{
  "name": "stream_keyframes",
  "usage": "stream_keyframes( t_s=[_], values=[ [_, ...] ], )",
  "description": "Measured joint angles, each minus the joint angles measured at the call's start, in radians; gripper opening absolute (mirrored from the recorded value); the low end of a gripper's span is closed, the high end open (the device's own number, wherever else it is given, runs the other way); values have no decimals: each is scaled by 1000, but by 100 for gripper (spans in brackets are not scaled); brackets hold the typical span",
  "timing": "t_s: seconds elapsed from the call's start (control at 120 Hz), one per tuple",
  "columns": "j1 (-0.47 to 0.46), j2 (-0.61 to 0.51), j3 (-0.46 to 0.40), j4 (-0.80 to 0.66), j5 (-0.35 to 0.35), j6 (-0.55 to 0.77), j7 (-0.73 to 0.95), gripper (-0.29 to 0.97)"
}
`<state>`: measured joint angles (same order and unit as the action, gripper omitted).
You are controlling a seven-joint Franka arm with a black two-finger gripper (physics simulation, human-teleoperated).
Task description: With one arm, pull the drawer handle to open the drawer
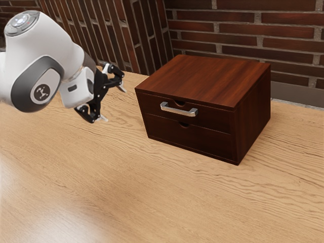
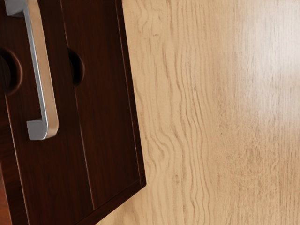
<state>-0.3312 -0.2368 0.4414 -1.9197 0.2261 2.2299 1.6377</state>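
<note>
Spread wide and holding nothing, my gripper hangs above the table, off toward the exterior view's left of the cabinet and well apart from it; the fingers point roughly toward the cabinet's front, with bare wood grain between us. The silver handle sits on the upper drawer, a bar fixed at both ends and standing a little proud of the dark front; in the wrist view I see that same handle running along the drawer face, with the table beside the cabinet's edge. The upper drawer front lies flush with the lower drawer beneath it, so I judge it fully shut; nothing of the pull itself is done. As I read it, I am at the very start, in the approach: what is left is to carry the hand across to the cabinet, bring the fingers either side of the bar, close on it, and draw straight back out from the front; the lower drawer carries only a small notch and no bar, so the upper one is plainly the one to open.
</note>
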Motion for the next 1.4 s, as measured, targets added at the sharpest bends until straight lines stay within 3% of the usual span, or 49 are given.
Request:
stream_keyframes(
  t_s=[0.233, 0.517, 0.767, 0.883, 1.133, 1.258, 1.333, 1.4],
  values=[
    [-2, 9, 55, 12, -7, 40, -2, 68],
    [1, 38, 57, 51, -88, 92, 19, 68],
    [14, 217, 61, 161, -180, 97, 29, 68],
    [6, 252, 51, 194, -210, 98, 34, 68],
    [-80, 226, 60, 190, -224, 49, 39, 68],
    [-161, 197, 112, 182, -224, -23, 40, 68],
    [-147, 176, 132, 183, -222, -60, 39, 68],
    [-79, 170, 146, 186, -219, -87, 38, 68]
  ],
)
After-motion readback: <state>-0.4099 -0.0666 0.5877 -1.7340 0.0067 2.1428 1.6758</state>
